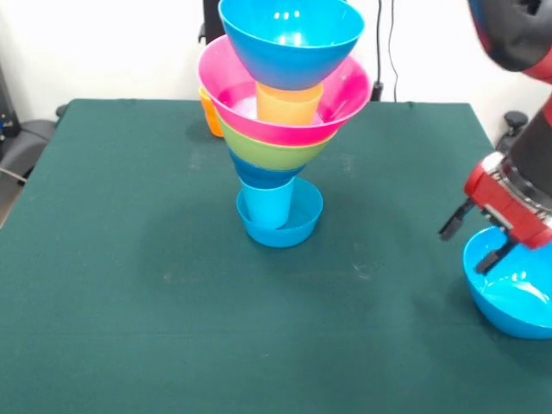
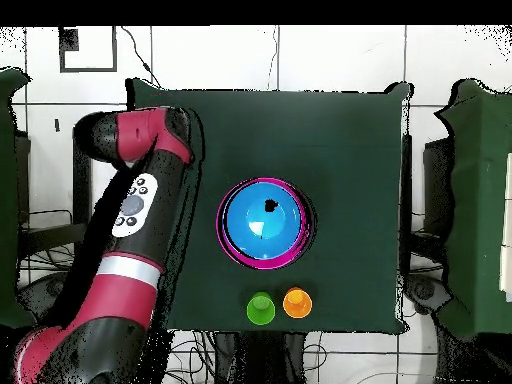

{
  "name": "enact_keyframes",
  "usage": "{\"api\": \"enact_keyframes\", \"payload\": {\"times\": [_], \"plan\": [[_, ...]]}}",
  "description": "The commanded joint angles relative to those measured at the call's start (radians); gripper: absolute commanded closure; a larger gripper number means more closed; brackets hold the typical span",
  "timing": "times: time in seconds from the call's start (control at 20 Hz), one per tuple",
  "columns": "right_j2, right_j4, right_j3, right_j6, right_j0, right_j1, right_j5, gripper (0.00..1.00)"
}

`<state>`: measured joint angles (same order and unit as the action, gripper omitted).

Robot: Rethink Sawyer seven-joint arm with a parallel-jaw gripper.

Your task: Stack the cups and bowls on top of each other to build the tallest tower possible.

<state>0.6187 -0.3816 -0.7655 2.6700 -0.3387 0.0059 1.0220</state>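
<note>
The tower [image 1: 280, 129] stands near the middle of the green counter [image 1: 129, 328]: a small blue bowl [image 1: 297, 226] at the base with a light blue cup [image 1: 266, 203] upright in it, then a blue bowl, a lime bowl [image 1: 274, 152], the wide pink bowl [image 1: 349, 90], an orange cup [image 1: 289, 105] inside the pink one, and a large blue bowl [image 1: 291, 34] on top. From overhead only the top blue bowl inside the pink rim [image 2: 226, 240] shows. Behind the tower an orange cup [image 1: 210, 116] stands partly hidden by it; overhead, a green cup [image 2: 260, 308] stands just beside an orange cup [image 2: 296, 301] near the counter's edge. Well apart, at the counter's side, the pincer [image 1: 473, 243] is open around the rim of another blue bowl [image 1: 513, 297], with one finger inside and one outside.
</note>
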Motion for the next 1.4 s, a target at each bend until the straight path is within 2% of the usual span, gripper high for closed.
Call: {"api": "enact_keyframes", "payload": {"times": [0.05,0.2,0.5,0.8,1.15,1.4], "plan": [[-0.154,-0.005,-0.060,0.046,-0.037,-0.023,0.025,0.00],[-0.166,-0.013,-0.048,0.058,-0.042,-0.008,0.014,0.00],[-0.136,-0.008,-0.001,0.088,-0.057,0.024,0.010,0.00],[-0.175,-0.037,0.021,0.099,-0.052,0.083,-0.058,0.00],[-0.122,-0.051,0.064,0.198,-0.089,0.135,-0.049,0.00],[-0.105,-0.061,0.078,0.233,-0.105,0.157,-0.052,0.00]]}}
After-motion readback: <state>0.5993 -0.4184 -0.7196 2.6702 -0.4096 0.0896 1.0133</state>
